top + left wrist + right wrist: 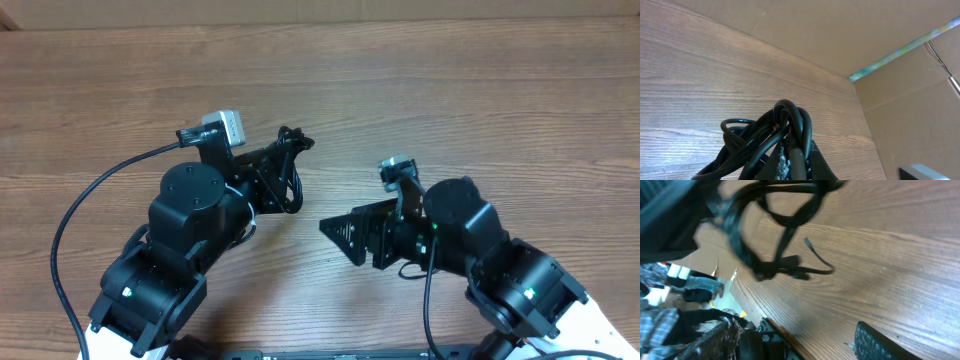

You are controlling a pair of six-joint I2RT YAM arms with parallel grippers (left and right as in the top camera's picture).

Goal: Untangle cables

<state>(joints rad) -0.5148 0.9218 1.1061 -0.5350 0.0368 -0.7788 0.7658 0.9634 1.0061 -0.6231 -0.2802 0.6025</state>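
Observation:
The cables (285, 172) are a tangled bunch of thin black loops, held high above the wooden table (450, 90). My left gripper (272, 168) is shut on them. In the left wrist view the cables (771, 134) arch up out of the pinched fingers (812, 162). My right gripper (338, 243) stands open to the right of the bunch and apart from it, with nothing between its fingers. The right wrist view shows the cables (747, 250) hanging at upper left with a loose end (819, 262) trailing, and only table between the right gripper's (795, 345) two pads (880, 342).
A cardboard wall (900, 105) with a teal tape strip (900, 49) rises at the far side of the table. The left arm's own thick wire (70, 215) loops over the left side of the table. A white part of the right arm shows at the near right corner.

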